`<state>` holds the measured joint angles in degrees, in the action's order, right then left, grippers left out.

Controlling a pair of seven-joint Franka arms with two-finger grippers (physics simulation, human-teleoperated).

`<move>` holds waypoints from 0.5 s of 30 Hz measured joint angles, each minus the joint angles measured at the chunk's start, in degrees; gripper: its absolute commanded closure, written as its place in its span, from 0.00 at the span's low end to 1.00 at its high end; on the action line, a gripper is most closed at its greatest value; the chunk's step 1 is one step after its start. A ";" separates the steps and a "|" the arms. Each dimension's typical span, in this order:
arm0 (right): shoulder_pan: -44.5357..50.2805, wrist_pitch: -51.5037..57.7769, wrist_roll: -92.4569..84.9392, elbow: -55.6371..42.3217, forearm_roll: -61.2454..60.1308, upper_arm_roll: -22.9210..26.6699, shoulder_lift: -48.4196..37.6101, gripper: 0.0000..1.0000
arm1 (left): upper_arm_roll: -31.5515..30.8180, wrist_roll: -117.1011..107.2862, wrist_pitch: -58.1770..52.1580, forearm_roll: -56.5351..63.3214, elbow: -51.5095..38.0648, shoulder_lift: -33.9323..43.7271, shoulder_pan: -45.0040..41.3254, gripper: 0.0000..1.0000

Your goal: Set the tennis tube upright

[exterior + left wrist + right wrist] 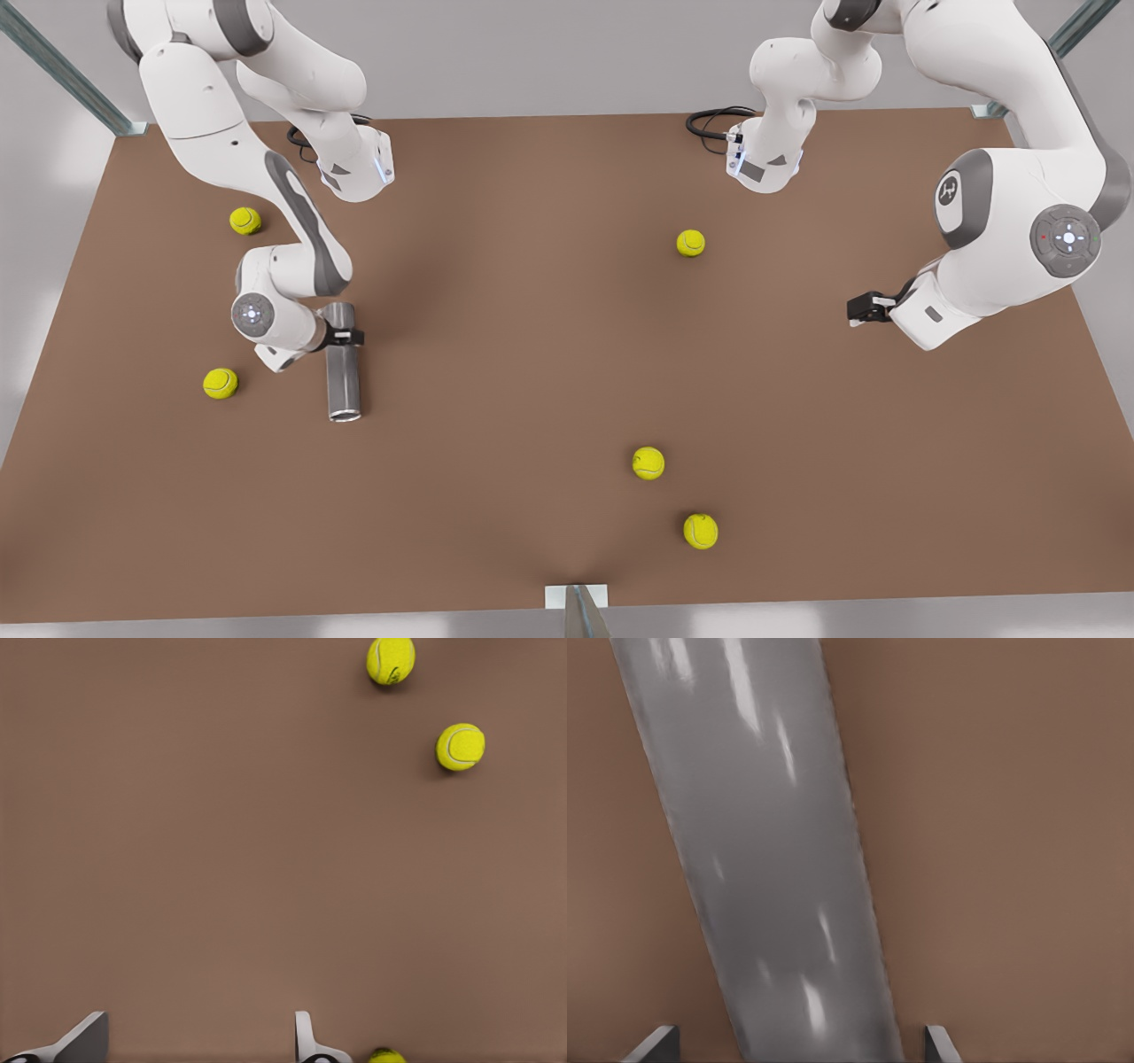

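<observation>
The tennis tube [343,361] sits in the left-middle of the front view, lighter rim pointing toward the bottom of the frame. Can't really tell from up here whether it's flat on the tabletop [532,354] or tipped up a bit. The right claw [353,337] is at its upper half, coming in from the frame's left. In the right wrist view the tube [762,859] runs between the two fingertips [656,1043], which stand wide either side of it with brown showing on both sides — so spread apart around it, not clamped as far as I can see.

Around it: one tennis ball [221,383] just left of the tube near the arm's wrist, and another [245,220] further up toward the upper left. Neither touches the tube. To the right of the tube it's bare brown for a good stretch.

Three more balls lie well apart from it — one upper middle [691,243], two lower middle [648,462] [701,531].

The left claw [858,307] waits at the right side of the frame, over open tabletop, fingers [306,1041] apart, holding nothing. Tabletop edges are far from the tube on all sides.
</observation>
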<state>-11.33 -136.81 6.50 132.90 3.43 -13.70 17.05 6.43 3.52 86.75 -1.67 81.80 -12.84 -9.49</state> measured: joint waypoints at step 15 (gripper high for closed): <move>-1.29 -3.49 0.10 -0.23 1.50 0.02 6.15 0.22 | 0.08 0.00 0.02 0.00 0.03 -0.09 0.11 0.00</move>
<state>-12.62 -140.30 6.59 132.67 4.92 -13.68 23.21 6.50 3.52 86.77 -1.67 81.83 -12.92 -9.38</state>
